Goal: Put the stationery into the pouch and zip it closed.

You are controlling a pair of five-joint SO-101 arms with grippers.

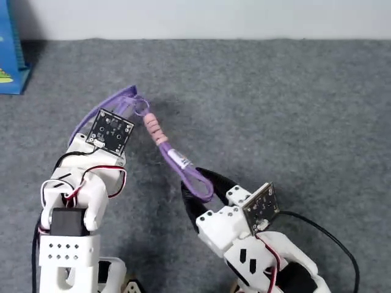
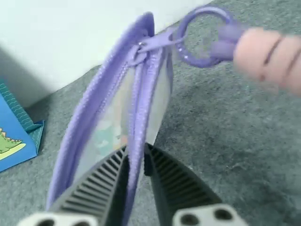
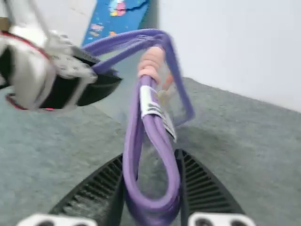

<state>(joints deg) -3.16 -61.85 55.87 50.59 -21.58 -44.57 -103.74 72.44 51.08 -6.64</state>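
The pouch (image 2: 117,117) is see-through with purple trim, and stationery shows faintly inside it. My left gripper (image 2: 136,157) is shut on its zipper edge and holds it off the grey table, at the left in the high view (image 1: 124,105). From the zipper's purple ring (image 2: 202,35) a pink bead (image 1: 156,131) and a purple wrist strap (image 1: 194,178) stretch taut toward the right arm. My right gripper (image 3: 150,165) is partly open around the strap's loop (image 3: 153,155), near the table's front middle (image 1: 198,190). A white label (image 3: 151,101) hangs on the strap.
A blue box (image 1: 9,55) stands at the far left against the white wall. Grey carpet-like table (image 1: 293,110) lies open to the right and behind the arms. The left arm's body (image 3: 47,70) is close beside the strap.
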